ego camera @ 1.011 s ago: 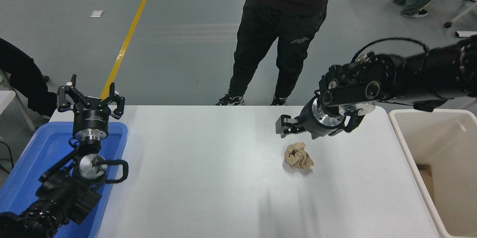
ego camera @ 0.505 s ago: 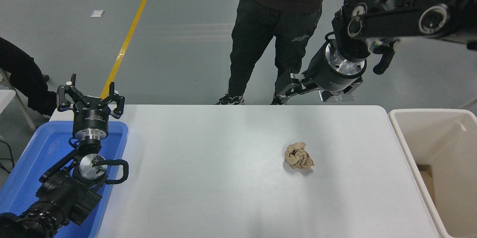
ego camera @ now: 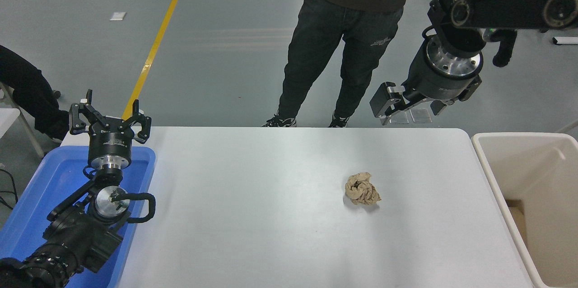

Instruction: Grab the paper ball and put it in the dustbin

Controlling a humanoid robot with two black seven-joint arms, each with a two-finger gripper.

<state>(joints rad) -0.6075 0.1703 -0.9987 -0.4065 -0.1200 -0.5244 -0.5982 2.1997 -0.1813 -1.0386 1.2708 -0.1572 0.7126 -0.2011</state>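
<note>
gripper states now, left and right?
Left gripper: open, empty, parked over the blue tray.
Right gripper: empty, raised; open or shut cannot be told.

Bright, even overhead light; soft shadows, sharp focus, faint table [ego camera: 271,216] sheen.

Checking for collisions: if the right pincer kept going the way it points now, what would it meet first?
The right pincer hangs raised over the table, pointing down and left. Probably the tabletop first, at or just in front of the paper ball; the person's legs stand close behind, though depth is unclear.
</note>
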